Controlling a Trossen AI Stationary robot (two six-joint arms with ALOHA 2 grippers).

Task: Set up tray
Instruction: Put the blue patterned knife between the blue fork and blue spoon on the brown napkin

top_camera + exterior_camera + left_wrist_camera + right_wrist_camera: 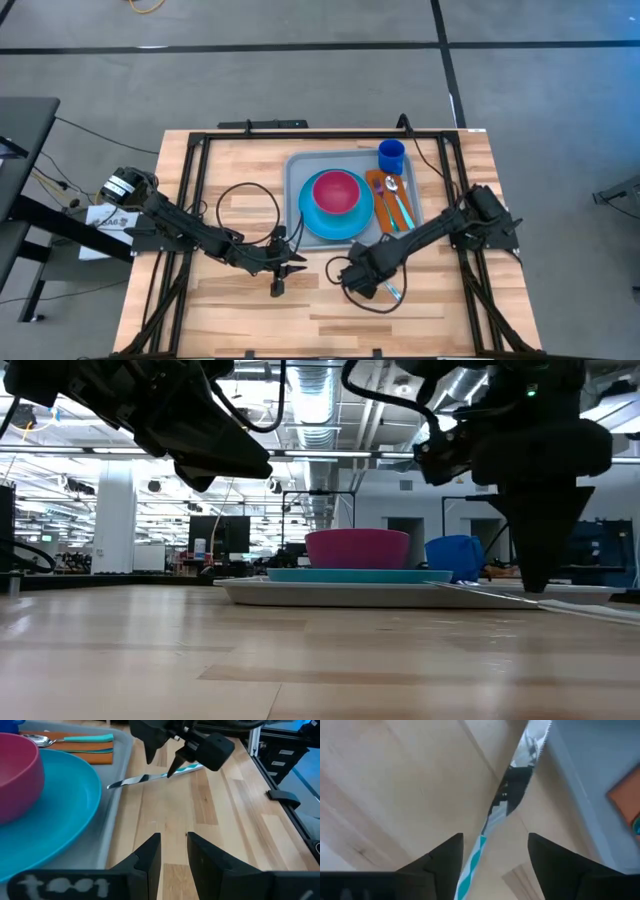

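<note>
The grey-blue tray [300,165] lies at the table's far middle. It carries a blue plate [312,222] with a pink bowl [336,190], an orange napkin [374,180] with a spoon and a fork on it, and a blue cup [391,155]. A knife [512,790] with a teal-striped handle lies with its blade tip on the tray's near rim and its handle out over the wood. My right gripper [495,837] is open above it, pointing down, with one finger on either side of the handle. My left gripper [174,837] is open by a narrow gap, to the left of the knife [135,780], over bare wood.
Black cables loop over the table's left half [250,200] and near the right gripper [362,278]. A black frame runs along the table's left, right and far edges [190,190]. Bare wood spreads along the near edge [320,330].
</note>
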